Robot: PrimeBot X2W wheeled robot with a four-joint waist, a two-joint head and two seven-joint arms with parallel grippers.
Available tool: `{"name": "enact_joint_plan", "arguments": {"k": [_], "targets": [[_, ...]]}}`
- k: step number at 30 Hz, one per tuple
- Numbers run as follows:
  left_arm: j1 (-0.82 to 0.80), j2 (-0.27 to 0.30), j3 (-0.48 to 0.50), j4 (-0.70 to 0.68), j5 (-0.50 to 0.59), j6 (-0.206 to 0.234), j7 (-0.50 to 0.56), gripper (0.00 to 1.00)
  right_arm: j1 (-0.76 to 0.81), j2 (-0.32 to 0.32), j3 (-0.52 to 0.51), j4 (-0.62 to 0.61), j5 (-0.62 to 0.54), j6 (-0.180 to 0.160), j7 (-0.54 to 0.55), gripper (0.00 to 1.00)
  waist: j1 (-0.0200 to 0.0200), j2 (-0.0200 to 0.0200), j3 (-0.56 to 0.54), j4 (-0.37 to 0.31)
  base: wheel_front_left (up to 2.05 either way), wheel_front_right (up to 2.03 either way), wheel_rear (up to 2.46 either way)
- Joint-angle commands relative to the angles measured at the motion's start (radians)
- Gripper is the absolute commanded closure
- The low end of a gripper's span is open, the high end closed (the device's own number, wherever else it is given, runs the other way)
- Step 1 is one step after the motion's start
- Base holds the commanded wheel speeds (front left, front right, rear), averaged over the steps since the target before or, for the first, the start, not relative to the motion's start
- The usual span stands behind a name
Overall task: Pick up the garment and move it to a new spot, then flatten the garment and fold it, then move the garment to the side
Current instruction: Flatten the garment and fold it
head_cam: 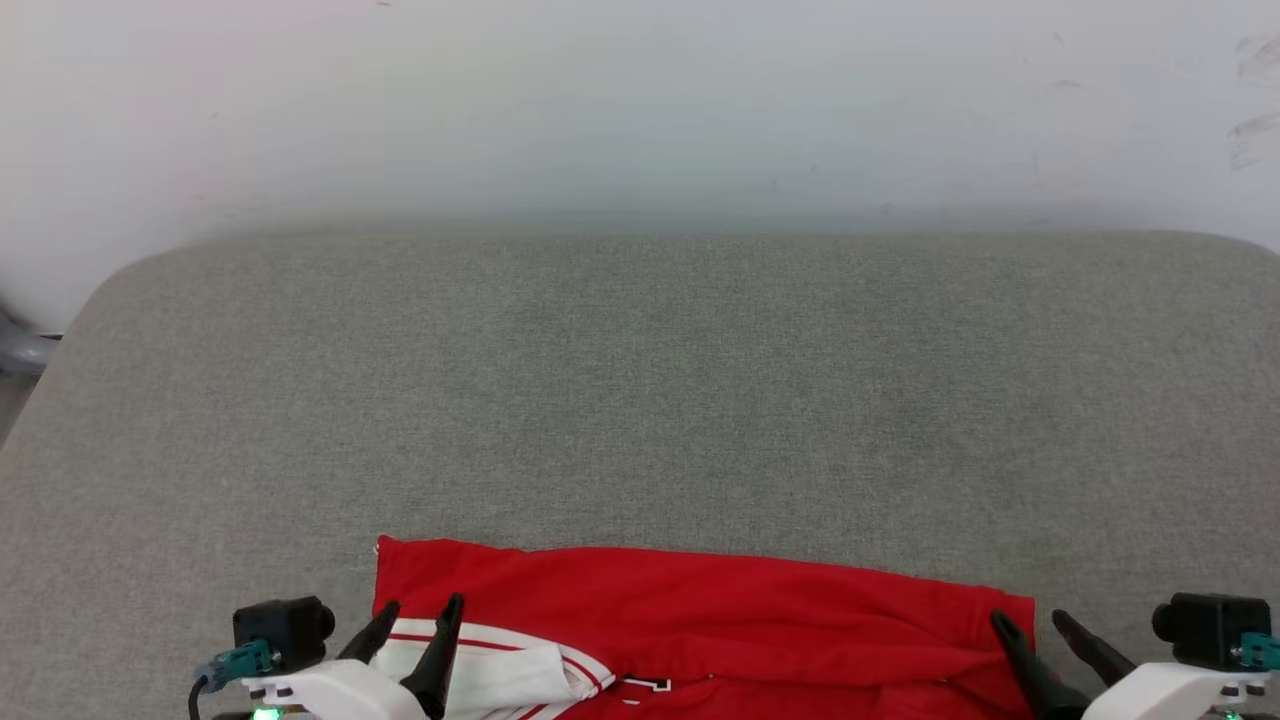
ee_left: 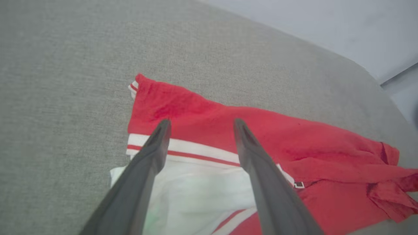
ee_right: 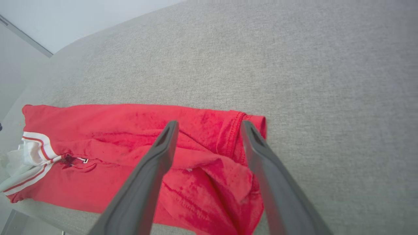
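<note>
Garment (head_cam: 700, 610): red jersey T-shirt, lying on the grey fabric-topped desk (head_cam: 640, 400) at its near edge. It is doubled over into a long band running left to right. Far edge fairly straight, and the rest of the desk behind it reaches back to a pale wall (head_cam: 640, 100).

- Left end: white sleeve (head_cam: 480, 665) with red-and-white stripe trim lies on top of the red cloth. A scrap of black, white-edged lettering (head_cam: 640, 685) shows beside it at the bottom of the head view.
- Right end: cloth bunched and creased, hem turned over on itself. This is clearest in the right wrist view, where the garment (ee_right: 98, 130) wrinkles toward the fingers.
- Left pincer (head_cam: 422, 602): fingers apart, nothing between them, poised over the sleeve end. In the left wrist view the left pincer (ee_left: 201, 121) straddles the stripe trim, tips over red cloth. I cannot tell whether the tips touch the fabric.
- Right pincer (head_cam: 1028, 615): fingers apart, empty, at the right corner. In the right wrist view the right pincer (ee_right: 209, 123) brackets the rumpled hem.

Step, as I judge it: folding. One lengthwise fold is down, and the shirt is neither compact nor set aside.

Next move calls for:
- Smoothing the bunched right end before any further crease.
- A clean pinch at each end through all layers, sleeve included, so nothing slides out.
- Both arms moving evenly, so the band does not twist or slip off the near edge.
</note>
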Motion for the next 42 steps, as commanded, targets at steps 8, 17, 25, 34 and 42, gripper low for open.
{"name": "enact_joint_plan", "arguments": {"k": [8,17,25,34,42], "targets": [[-0.053,-0.005,0.042,-0.096,0.112,0.052,-0.141,0.0,0.053,0.028,-0.162,-0.051,-0.002,-0.001,0.139,0.0,0.0,-0.0001,0.021,0.016,0.0,0.0,0.0],[-0.07,-0.04,0.118,-0.2,0.252,0.092,-0.182,0.0,0.008,0.002,-0.18,-0.019,0.012,-0.001,0.247,0.0,0.0,-0.0001,0.075,0.074,0.0,0.0,0.0],[-0.067,-0.09,0.159,-0.218,0.321,0.072,-0.184,0.0,0.016,0.019,-0.106,0.07,0.039,-0.001,0.326,0.0,0.0,-0.0001,0.118,0.129,0.0,0.0,0.0],[-0.05,-0.103,0.176,-0.186,0.352,0.058,-0.183,0.0,0.02,0.032,-0.051,0.13,0.067,-0.001,0.356,1.0,0.0,-0.0001,0.121,0.123,0.0,0.0,0.0],[-0.041,-0.08,0.177,-0.177,0.378,0.064,-0.182,0.0,-0.016,-0.008,-0.055,0.061,0.057,-0.001,0.329,1.0,0.0,-0.0001,0.081,0.09,0.0,0.0,0.0]]}}
